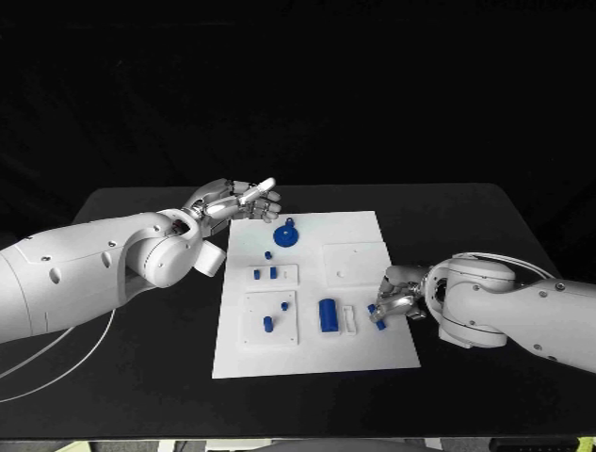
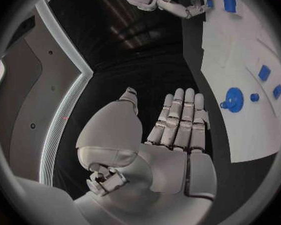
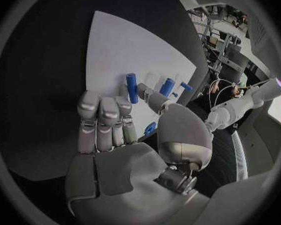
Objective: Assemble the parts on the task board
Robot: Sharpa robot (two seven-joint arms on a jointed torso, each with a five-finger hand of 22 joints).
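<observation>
Head view: right hand [image 1: 395, 299] partly hides a blue part [image 1: 377, 315].

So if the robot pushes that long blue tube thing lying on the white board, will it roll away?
Probably. The long blue tube looks round and lies flat on the task board, so a sideways nudge could roll it. It looks stiff and small, likely light.
</observation>
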